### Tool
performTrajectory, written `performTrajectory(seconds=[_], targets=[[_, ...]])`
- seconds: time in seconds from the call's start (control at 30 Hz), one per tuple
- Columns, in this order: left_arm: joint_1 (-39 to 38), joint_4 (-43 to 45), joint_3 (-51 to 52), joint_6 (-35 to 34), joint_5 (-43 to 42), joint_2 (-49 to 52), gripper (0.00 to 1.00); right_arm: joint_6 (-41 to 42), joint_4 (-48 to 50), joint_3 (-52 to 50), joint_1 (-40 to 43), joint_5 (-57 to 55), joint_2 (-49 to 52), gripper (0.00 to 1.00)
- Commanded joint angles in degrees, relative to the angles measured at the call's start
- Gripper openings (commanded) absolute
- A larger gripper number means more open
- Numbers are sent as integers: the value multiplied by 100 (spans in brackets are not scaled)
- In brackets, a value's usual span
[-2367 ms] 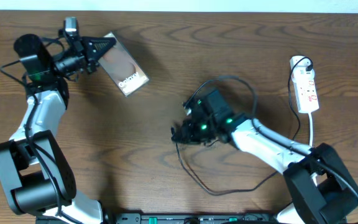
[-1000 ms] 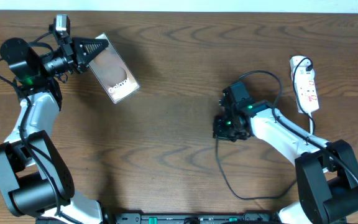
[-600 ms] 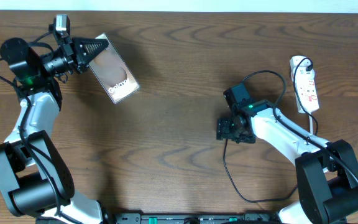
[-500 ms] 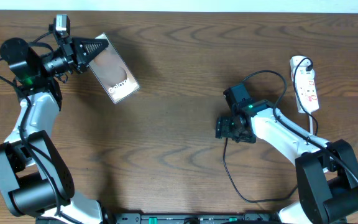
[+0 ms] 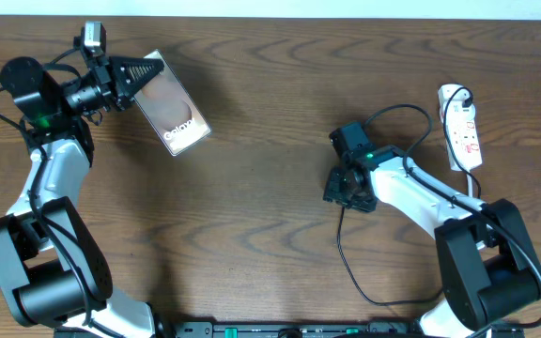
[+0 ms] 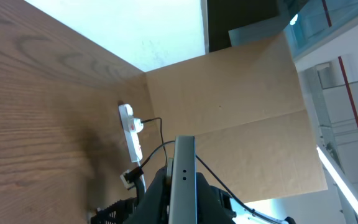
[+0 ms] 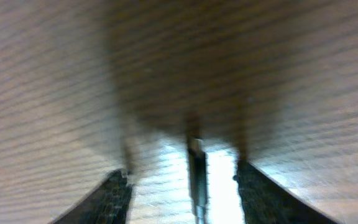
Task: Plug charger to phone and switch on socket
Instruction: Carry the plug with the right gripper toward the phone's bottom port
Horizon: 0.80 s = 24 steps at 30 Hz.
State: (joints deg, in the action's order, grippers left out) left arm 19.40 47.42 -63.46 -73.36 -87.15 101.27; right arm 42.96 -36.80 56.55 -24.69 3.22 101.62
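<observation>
1. The left fingers (image 5: pixel 142 71) were pressed together on one end of the phone (image 5: pixel 175 108) at the far-left of the bench (image 5: pixel 252 253). It seemed to be raised and tilted, its lettered end free.
2. That hold probably kept the free end exposed for plugging. In the left wrist view the phone stood edge-on between the fingers, aimed across the wood toward the distant socket (image 5: pixel 462 131).
3. The right fingers (image 7: pixel 112 198) were spread just above the bench, right of centre. The small plug tip of the charger (image 7: pixel 196 165) lay between them, and through the blur it seemed to touch neither.
4. That straddle looked like a set-up for closing on the tip, which was not yet gripped.
5. The cable (image 5: pixel 343 253) trailed toward the near edge and curved back right, leaving slack to carry the tip leftward.
6. Wide bare wood separated the plug from the phone, so nothing blocked that path.
7. The socket lay by the far-right edge, well apart from both sets of fingers, with room around its switches.
</observation>
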Motion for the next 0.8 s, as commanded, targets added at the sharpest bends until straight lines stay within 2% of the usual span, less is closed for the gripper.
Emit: performTrajectory(seconds=[0.0,0.07,0.2,0.4,0.5,0.53,0.6,0.77], targets=[[2,48,-118,48,-92,-22,7,74,61,-203,-87,365,442,29],[2,48,-118,48,-92,-22,7,92,66,-203,-87,385,442,17],[2,48,-116,48,-92,-22,7,118,59,-203,-87,435,442,1],[2,48,-118,46,-92,-22,8,118,61,-203,-87,487,442,2],[2,48,-118,48,-92,-22,7,116,57,-203,-87,490,442,24],[2,48,-118,46,-92,-22,7,116,26,-203,-87,494,442,38],[2,48,-118,46,-92,-22,7,116,-9,-203,-90,494,442,45],[2,48,-118,46,-92,-22,7,114,-63,-203,-92,562,442,50]])
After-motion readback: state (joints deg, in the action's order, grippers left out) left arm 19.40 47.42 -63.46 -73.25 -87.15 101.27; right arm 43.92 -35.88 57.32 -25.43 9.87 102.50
